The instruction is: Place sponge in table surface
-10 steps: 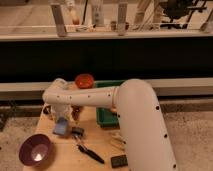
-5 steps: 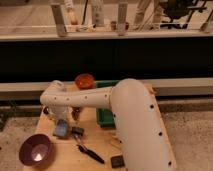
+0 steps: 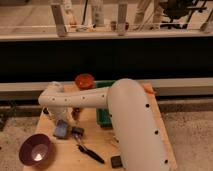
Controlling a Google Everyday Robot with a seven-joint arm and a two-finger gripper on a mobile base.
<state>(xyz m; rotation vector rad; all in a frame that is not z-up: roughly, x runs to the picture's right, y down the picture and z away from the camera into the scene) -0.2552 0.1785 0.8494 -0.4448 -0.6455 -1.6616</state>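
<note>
The blue-grey sponge (image 3: 61,130) is at the left side of the light tan table surface (image 3: 60,160), directly under my gripper (image 3: 63,121). The gripper hangs down from the white arm (image 3: 80,98), which reaches in from the lower right and bends down at the left. The gripper's tip touches or nearly touches the top of the sponge. I cannot tell whether the sponge rests on the wood or sits just above it.
A small dark clip-like object (image 3: 77,131) lies right of the sponge. A purple bowl (image 3: 35,149) stands at the front left. A black elongated tool (image 3: 92,153) and a black slab (image 3: 116,161) lie in front. A green tray (image 3: 103,118) and an orange bowl (image 3: 84,80) are behind.
The thick part of the arm has shifted left in the view. The gripper and the sponge have come slightly lower toward the table.
</note>
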